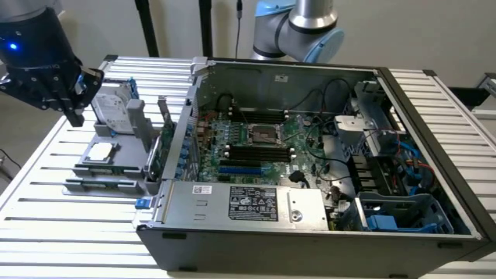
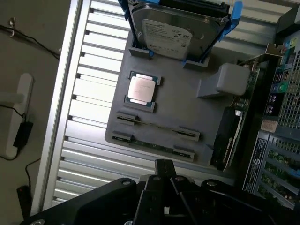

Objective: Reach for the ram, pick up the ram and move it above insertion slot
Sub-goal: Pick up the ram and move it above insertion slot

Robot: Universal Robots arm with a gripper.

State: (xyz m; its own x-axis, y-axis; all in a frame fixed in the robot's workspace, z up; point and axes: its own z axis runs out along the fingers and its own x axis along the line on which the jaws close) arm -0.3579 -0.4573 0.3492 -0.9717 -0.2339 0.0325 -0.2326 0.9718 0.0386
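The ram (image 2: pixel 151 146) is a thin green stick standing on edge in a slot of the grey holder block (image 2: pixel 187 112), beside a second thin stick (image 2: pixel 157 125). In the exterior view the ram (image 1: pixel 103 184) sits at the holder's near end. My black gripper (image 1: pixel 69 113) hangs above and behind the holder (image 1: pixel 128 157), at the exterior view's left, apart from the ram. In the wrist view the gripper (image 2: pixel 164 171) is off to one side of the ram sticks with nothing in it. The black insertion slots (image 1: pixel 256 153) lie on the motherboard inside the open case.
The holder also carries a hard drive (image 2: pixel 176 28), a square processor chip (image 2: pixel 142 90) and a dark card with a metal bracket (image 2: pixel 229 136). The open computer case (image 1: pixel 232 203) stands right beside the holder. Its wall (image 1: pixel 180 133) rises between them. A slatted metal table (image 1: pixel 46 192) lies underneath.
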